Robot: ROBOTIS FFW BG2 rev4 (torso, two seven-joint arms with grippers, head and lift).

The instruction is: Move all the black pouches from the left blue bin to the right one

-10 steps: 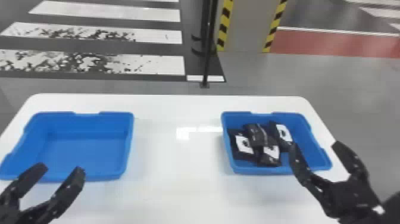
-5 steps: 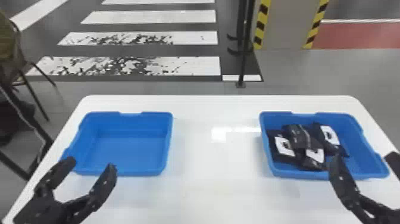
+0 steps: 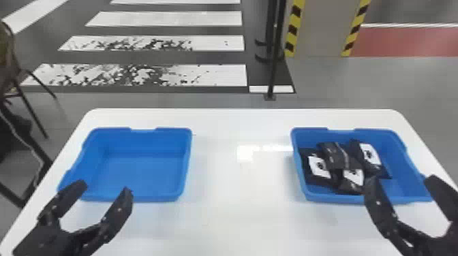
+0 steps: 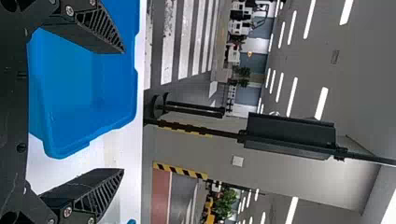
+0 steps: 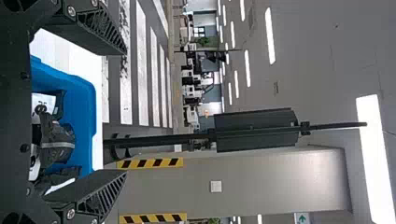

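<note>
My left gripper (image 3: 104, 192) stands open at the near edge of the left blue bin (image 3: 136, 198), which holds no pouches. The right blue bin (image 3: 400, 184) holds several black pouches (image 3: 340, 157) with white labels, heaped toward its left side. At that bin's near right part is my right gripper (image 3: 402, 185), open with nothing between its fingers. In the left wrist view, the left gripper (image 4: 123, 111) is spread beside the bin (image 4: 74, 79). The right wrist view has the right gripper (image 5: 126, 112) spread, with pouches (image 5: 56, 142) in the bin (image 5: 84, 107).
Both bins stand on a white table (image 3: 238, 211), with a wide stretch of tabletop between them. Beyond its far edge rises a black pole (image 3: 274, 61) on the floor. A chair (image 3: 20, 81) is off to the left.
The head view has swung to the left, so bins and table appear farther right in it. Both grippers remain open near their bins, and the pouches lie as before.
</note>
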